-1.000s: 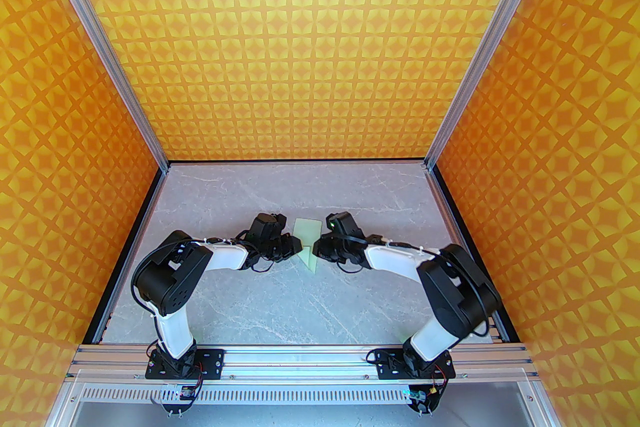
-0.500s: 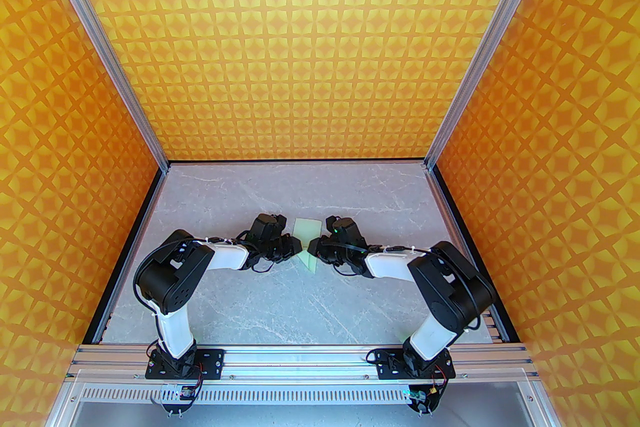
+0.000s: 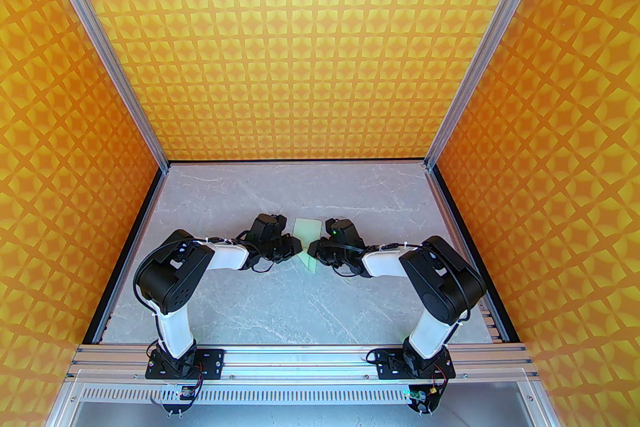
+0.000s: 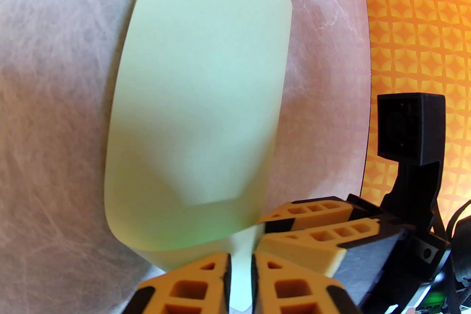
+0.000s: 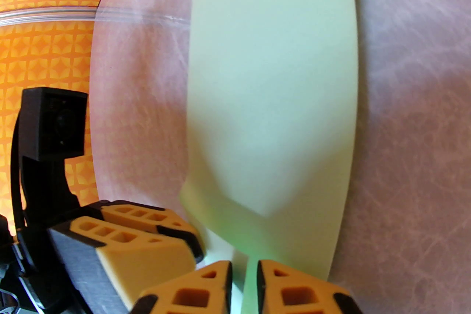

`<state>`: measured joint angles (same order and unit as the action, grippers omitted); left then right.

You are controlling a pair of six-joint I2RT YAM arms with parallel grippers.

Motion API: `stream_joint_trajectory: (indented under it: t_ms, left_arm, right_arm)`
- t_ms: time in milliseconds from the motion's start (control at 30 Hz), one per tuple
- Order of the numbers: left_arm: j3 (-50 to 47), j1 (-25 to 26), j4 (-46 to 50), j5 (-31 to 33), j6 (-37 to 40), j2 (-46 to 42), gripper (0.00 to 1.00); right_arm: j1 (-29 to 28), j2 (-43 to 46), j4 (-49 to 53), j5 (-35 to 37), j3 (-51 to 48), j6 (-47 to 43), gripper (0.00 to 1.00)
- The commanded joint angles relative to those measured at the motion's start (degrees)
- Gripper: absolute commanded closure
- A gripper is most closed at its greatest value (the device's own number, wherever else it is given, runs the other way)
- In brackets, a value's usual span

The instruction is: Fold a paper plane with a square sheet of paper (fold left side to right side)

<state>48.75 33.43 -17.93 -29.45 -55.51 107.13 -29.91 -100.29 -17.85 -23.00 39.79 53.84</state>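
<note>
Where the two arms meet over the middle of the table (image 3: 280, 305), we find the sheet of paper (image 3: 306, 231) lying between the left gripper (image 3: 299, 246) and the right gripper (image 3: 312, 247). The sheet is pale mint-green and already creased. Seen from above, its far end is broad and blunt, and its near end tapers to a point toward the arm bases. Most of it lies flat on the grey marbled surface. In the left wrist view, we see the left gripper's orange fingers (image 4: 198, 283) slightly apart over the sheet, the jaws almost together with paper showing through the slit between them. In the right wrist view, the right gripper's fingers (image 5: 294, 290) are slightly apart over the sheet from the opposite side in the same manner. Each wrist view also shows the other gripper's fingertips just beside its own, so both grippers sit at one spot, roughly midway along the sheet. Ahead of the fingers, a folded layer with one corner lies on the sheet. The close-ups are blurred at the fingertips. Orange patterned walls (image 3: 320, 39) enclose the table on three sides.
</note>
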Motion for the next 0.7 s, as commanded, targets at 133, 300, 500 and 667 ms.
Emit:
stream_joint_trajectory:
  t_ms: [133, 300, 500, 667]
  left_arm:
    - [0.9, -0.1, -1.3, -1.4, -0.4, 0.8, 0.81]
    - [0.8, -0.1, -1.1, -1.6, -0.3, 0.5, 0.8]
    - [0.6, 0.0, -0.6, -1.8, -0.1, -0.4, 0.79]
    - [0.4, 0.3, -0.8, -2.0, 0.0, -0.4, 0.79]
  right_arm:
    - [0.8, -0.5, -1.7, -1.3, 0.8, 0.4, 0.9]
    - [1.2, -0.5, -0.7, -1.4, 1.1, -0.1, 1.0]
    - [2.1, 0.6, 2.6, -1.3, 1.5, -2.2, 1.0]
    - [2.6, 1.1, 4.8, -1.2, 2.2, -3.7, 1.0]
